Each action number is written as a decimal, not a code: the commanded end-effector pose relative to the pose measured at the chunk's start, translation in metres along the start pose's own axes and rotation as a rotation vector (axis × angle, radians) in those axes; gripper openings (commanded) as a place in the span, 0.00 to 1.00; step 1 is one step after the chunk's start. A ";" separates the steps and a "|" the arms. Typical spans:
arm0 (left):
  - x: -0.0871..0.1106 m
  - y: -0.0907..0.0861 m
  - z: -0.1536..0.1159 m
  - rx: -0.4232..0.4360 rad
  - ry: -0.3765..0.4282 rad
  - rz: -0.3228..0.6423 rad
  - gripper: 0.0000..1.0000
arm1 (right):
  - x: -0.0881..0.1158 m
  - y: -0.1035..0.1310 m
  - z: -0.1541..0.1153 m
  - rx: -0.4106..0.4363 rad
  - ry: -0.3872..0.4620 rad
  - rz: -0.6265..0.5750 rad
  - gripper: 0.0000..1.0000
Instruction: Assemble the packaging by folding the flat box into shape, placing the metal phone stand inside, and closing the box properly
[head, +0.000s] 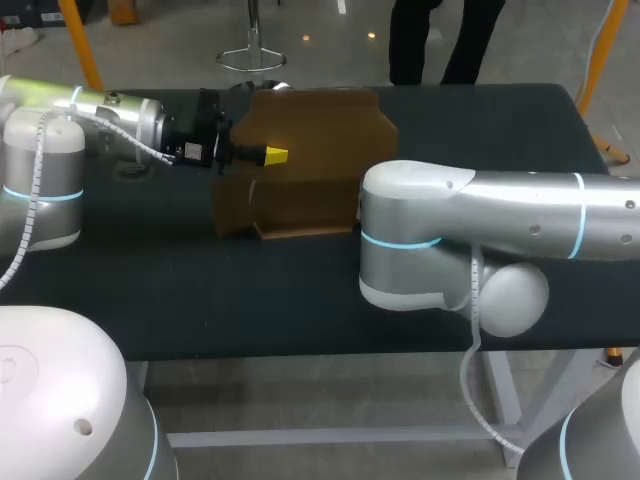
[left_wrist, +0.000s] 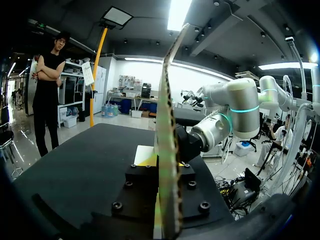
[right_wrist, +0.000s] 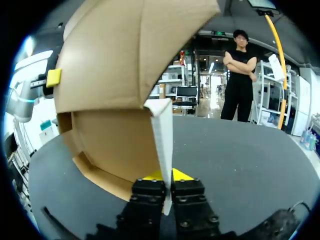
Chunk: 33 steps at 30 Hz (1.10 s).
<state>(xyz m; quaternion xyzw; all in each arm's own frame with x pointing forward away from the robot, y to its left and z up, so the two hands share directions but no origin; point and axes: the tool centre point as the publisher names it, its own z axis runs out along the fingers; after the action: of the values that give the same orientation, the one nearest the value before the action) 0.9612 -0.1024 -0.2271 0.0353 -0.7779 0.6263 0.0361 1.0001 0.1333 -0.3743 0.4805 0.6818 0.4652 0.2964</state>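
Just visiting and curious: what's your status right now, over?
Left gripper shut on cardboard box panel. Right gripper shut on its flap. Box partly folded. No phone stand in view.

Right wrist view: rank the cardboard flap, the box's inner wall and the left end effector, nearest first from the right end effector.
1. Cardboard flap: between the right end effector's fingers.
2. Box's inner wall: just ahead.
3. Left end effector: at the box's far edge.
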 end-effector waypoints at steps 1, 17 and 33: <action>0.000 0.002 -0.001 0.000 0.004 0.000 0.00 | 0.006 0.000 0.001 -0.003 -0.158 -0.003 0.00; 0.016 -0.026 -0.013 -0.103 -0.250 0.127 1.00 | -0.001 0.008 -0.011 0.017 0.003 0.018 0.00; 0.048 -0.034 -0.052 -0.190 -0.431 0.245 1.00 | -0.020 0.012 -0.011 0.049 0.203 0.067 0.00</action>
<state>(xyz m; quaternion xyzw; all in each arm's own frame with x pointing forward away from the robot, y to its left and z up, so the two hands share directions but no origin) 0.9322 -0.0668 -0.1848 0.0424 -0.8279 0.5355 -0.1612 1.0004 0.1202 -0.3655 0.4902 0.6823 0.4810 0.2506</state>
